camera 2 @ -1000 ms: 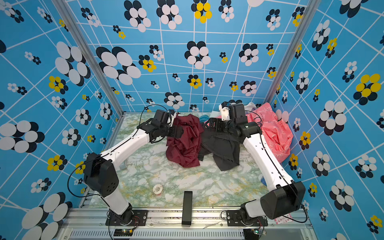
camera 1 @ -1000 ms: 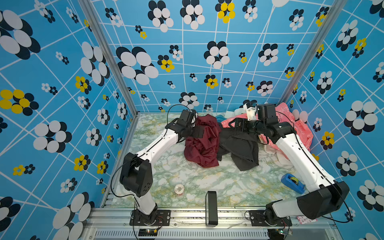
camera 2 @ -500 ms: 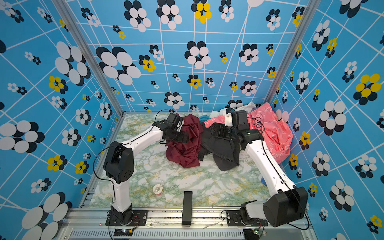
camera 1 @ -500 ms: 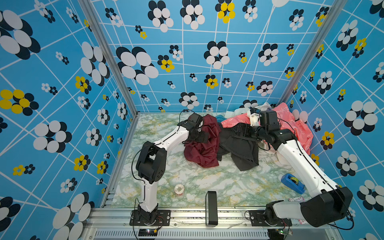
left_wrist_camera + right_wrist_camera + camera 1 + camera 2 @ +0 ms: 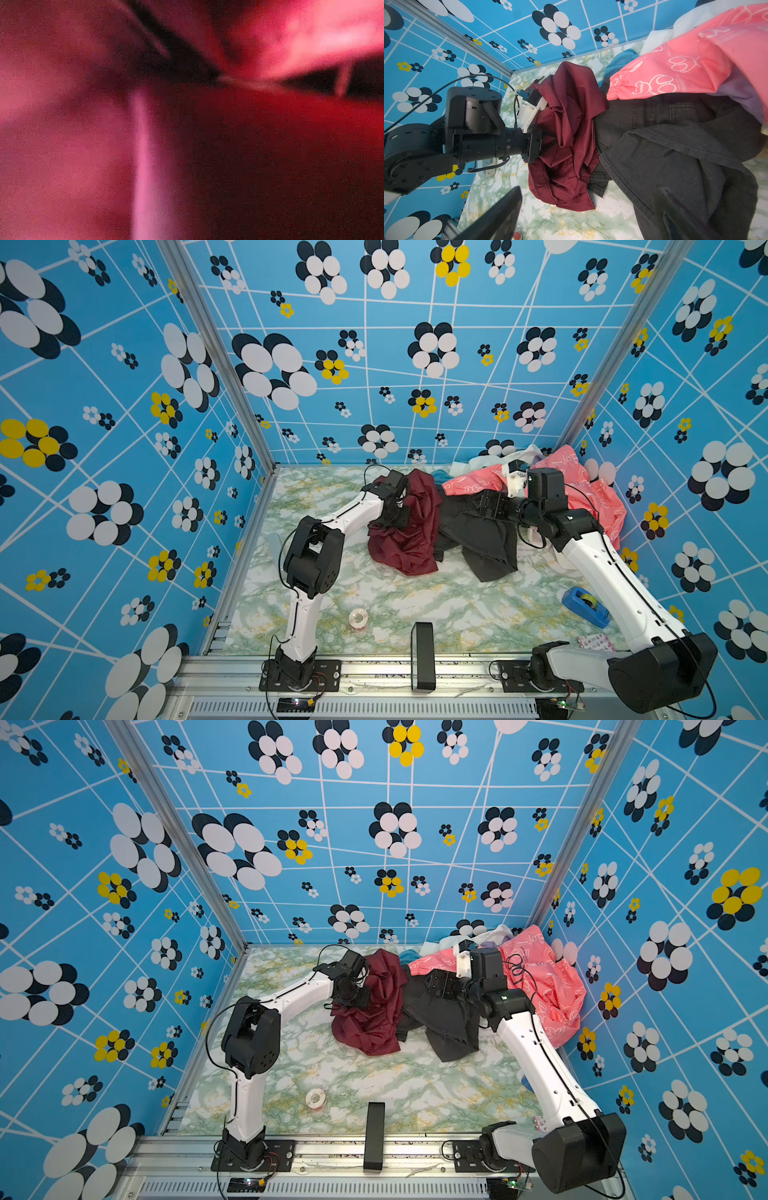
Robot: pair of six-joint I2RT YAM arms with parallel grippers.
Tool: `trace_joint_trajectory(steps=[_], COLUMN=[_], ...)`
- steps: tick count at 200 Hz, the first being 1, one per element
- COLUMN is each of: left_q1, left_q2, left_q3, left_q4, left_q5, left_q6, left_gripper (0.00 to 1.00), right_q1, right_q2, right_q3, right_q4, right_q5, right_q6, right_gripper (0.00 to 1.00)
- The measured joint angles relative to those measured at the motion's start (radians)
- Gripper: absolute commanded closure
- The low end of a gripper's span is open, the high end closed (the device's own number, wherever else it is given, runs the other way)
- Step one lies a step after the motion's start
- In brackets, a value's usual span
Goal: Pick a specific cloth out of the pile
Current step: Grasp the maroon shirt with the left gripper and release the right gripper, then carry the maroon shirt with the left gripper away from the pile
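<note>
Right wrist view: left gripper (image 5: 548, 145) seemingly pinches the maroon cloth (image 5: 571, 124); right gripper (image 5: 588, 191) stands spread wide.

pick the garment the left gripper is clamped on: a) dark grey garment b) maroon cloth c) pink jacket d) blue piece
B: the left gripper is shut inside the folds of the maroon cloth, apart from the other garments, and the left wrist view shows nothing but red fabric pressed close.
</note>
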Motion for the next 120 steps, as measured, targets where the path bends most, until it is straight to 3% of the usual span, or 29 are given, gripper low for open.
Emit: trace_joint_trajectory(steps=[51, 120], left_q1=[0.0, 0.004], left_q2=[-0.041, -0.378], left_q3=[-0.008, -0.03], left_q4=[-0.015, 0.01], left_q5=[-0.045, -0.183], left_q6=[-0.018, -0.016], left_gripper=[1.0, 1.0], right_q1=[-0.003, -0.003], right_q2=[-0.014, -0.016], right_q3=[-0.022, -0.024], right_q4=[0.01, 0.029], right_q5=[0.0, 0.0], right_q6=[0.011, 0.021], right_gripper=[0.01, 0.01])
